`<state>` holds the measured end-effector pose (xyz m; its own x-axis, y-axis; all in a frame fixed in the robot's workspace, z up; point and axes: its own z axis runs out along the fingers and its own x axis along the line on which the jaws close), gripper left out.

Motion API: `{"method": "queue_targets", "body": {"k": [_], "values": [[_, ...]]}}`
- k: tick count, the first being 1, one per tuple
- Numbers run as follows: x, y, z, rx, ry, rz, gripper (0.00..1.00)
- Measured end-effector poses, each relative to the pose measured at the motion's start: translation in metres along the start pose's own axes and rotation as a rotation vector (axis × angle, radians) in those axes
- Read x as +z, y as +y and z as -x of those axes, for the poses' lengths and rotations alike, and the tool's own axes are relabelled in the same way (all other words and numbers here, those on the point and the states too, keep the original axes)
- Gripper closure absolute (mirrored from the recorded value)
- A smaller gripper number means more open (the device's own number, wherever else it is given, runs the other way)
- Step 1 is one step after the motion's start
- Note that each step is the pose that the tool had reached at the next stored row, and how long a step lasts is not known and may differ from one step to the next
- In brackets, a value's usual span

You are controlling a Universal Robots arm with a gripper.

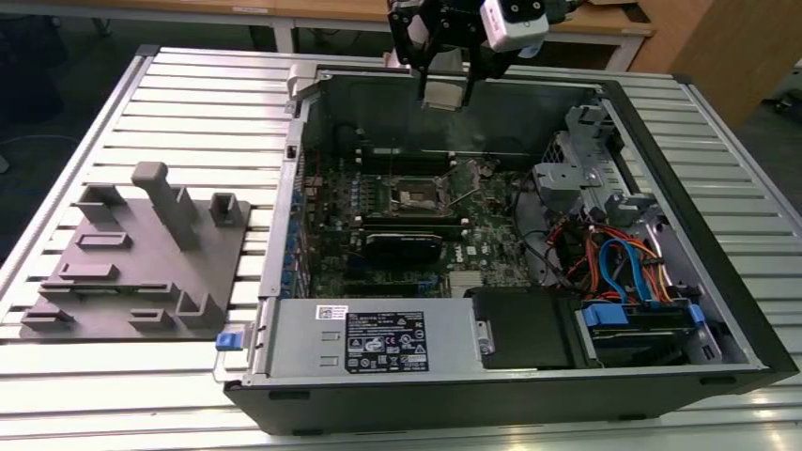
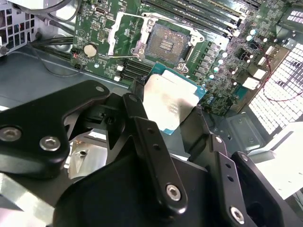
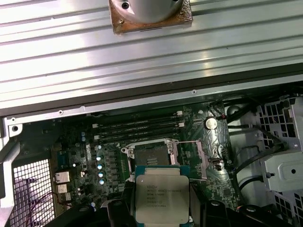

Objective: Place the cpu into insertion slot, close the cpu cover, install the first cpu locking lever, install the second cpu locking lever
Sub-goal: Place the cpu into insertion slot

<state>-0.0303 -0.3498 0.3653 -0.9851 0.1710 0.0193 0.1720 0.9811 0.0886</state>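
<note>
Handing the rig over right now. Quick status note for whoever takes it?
Gripper: jaws shut on the cpu, held in the air above the open case, clear of the slot.
Insertion slot: empty, dark centre exposed.
Cpu cover: swung open beside the slot.
Done: cpu is in the grasp.
Left: seating it, closing the cover, both locking levers.

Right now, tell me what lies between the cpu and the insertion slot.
Nothing; in both wrist views the stretch from cpu to insertion slot is bare.
</note>
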Motion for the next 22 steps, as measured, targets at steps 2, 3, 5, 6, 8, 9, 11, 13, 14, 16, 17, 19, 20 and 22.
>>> {"method": "queue_targets", "body": {"k": [2,3,5,6,8,9,11,13,14,16,17,19,20,22], "values": [[0.0,0.0,0.0,0.0,0.0,0.0,0.46],[0.0,0.0,0.0,0.0,0.0,0.0001,0.46],[0.0,0.0,0.0,0.001,-0.0001,0.0001,0.46],[0.0,0.0,0.0,0.002,-0.0002,0.0001,0.46],[0.0,0.0,0.0,0.016,-0.0014,0.0003,0.46],[0.0001,0.0,0.0,0.027,-0.0024,0.0005,0.46],[0.0002,0.0,0.0,0.055,-0.005,0.001,0.46],[0.0003,0.0,0.0,0.086,-0.0077,0.0015,0.46],[0.0004,0.0,0.0,0.101,-0.009,0.0018,0.46],[0.0005,0.0,0.0,0.12,-0.0106,0.0022,0.46],[0.0005,0.0,0.0,0.122,-0.0108,0.0023,0.46],[0.0005,0.0,0.0,0.122,-0.0109,0.0023,0.46],[0.0005,0.0,0.0,0.122,-0.0109,0.0023,0.46],[0.0005,0.0,0.0,0.122,-0.0109,0.0023,0.46]]}}
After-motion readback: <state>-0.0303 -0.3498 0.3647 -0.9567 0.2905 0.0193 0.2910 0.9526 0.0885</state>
